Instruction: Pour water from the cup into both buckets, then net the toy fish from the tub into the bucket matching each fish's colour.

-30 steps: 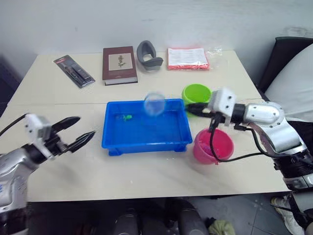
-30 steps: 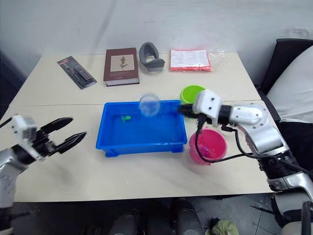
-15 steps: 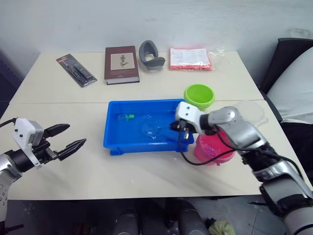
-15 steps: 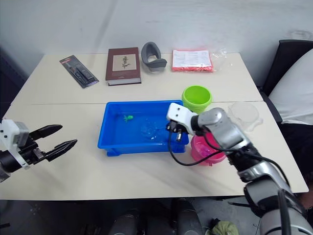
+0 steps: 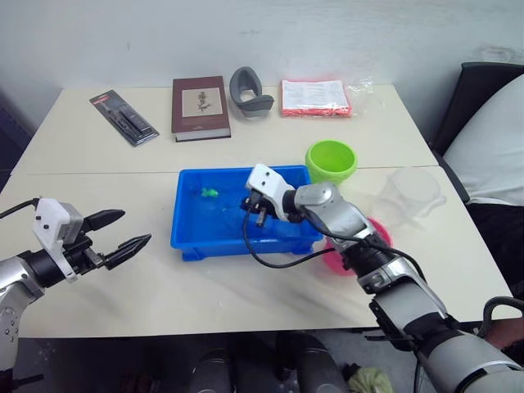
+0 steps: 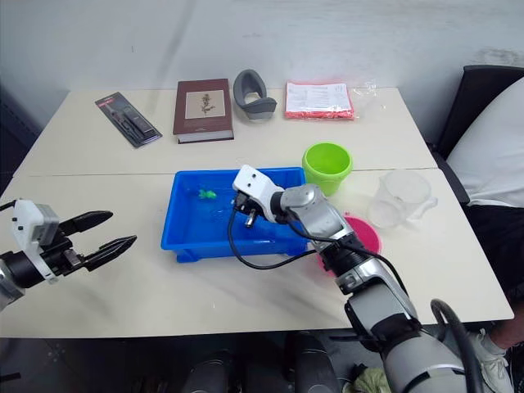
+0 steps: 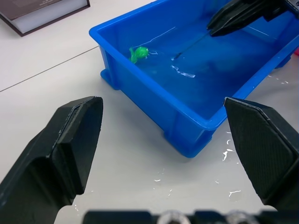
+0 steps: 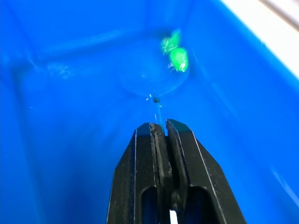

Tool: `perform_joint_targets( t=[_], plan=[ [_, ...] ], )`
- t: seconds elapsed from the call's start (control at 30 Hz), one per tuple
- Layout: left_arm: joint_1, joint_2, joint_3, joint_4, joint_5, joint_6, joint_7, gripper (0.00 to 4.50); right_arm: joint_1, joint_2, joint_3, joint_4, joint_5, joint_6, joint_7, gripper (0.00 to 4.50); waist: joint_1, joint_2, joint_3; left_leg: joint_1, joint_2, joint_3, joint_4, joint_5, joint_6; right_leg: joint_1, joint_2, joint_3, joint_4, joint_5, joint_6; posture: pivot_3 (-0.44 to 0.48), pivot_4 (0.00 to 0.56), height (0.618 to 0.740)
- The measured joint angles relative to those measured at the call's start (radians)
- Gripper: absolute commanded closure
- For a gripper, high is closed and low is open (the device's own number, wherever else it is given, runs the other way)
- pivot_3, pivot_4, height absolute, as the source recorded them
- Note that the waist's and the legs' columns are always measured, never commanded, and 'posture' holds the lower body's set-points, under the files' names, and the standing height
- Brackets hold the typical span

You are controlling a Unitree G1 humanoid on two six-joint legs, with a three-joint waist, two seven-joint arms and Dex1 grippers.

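Reaching into the tub (image 5: 187, 225), the net (image 8: 152, 77) points toward the green fish (image 8: 178, 58).

Our right gripper (image 8: 160, 128), clamped on the net (image 8: 150, 74), has swung from the tub's right rim deep into the tub (image 5: 187, 232). The hoop now sits submerged beside the green fish (image 8: 178, 58). The cup (image 6: 399, 199) stands uncovered.

Along the table's (image 5: 106, 155) far edge, left to right: a dark flat packet (image 5: 124, 118), a maroon book (image 5: 200, 107), a grey curved holder (image 5: 249, 91), perhaps a tape dispenser, and a red-and-white packet (image 5: 314, 97).
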Motion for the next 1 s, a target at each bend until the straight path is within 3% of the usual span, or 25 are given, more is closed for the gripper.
perform_joint_targets(
  t=[0.27,0.53,0.73,1.0],
  plan=[
    [0.005,-0.001,-0.007,0.004,0.001,-0.013,-0.016,0.06,0.084,-0.04,-0.034,-0.121,-0.002,-0.01,0.014,4.5,0.001,0.0,0.0,0.0,0.0,0.0,0.0,0.0,0.0,0.0,0.0,0.0,0.0,0.0,0.0,0.0,0.15,0.74],
    [-0.018,-0.013,-0.037,0.005,0.0,-0.032,-0.029,0.06,0.199,-0.17,-0.126,-0.402,0.122,0.127,0.128,4.5,0.006,0.0,0.0,0.0,0.0,0.0,0.0,0.0,0.0,0.0,0.0,0.0,-0.001,0.0,0.0,0.0,0.15,0.74],
    [-0.085,-0.036,-0.049,0.005,-0.016,-0.052,-0.033,0.06,0.282,-0.268,-0.231,-0.566,0.227,0.236,0.151,4.5,0.011,0.0,0.0,0.0,-0.001,0.0,0.0,-0.001,0.001,0.0,0.0,0.0,-0.002,0.0,0.0,0.0,0.15,0.74],
    [-0.229,-0.021,-0.175,0.0,-0.008,-0.013,-0.027,0.06,0.429,-0.375,-0.402,-0.681,0.329,0.31,0.111,4.5,0.012,-0.001,0.0,0.001,-0.001,0.0,0.0,-0.001,0.001,0.001,0.0,0.0,-0.003,0.0,0.0,0.0,0.15,0.74]
  ],
)
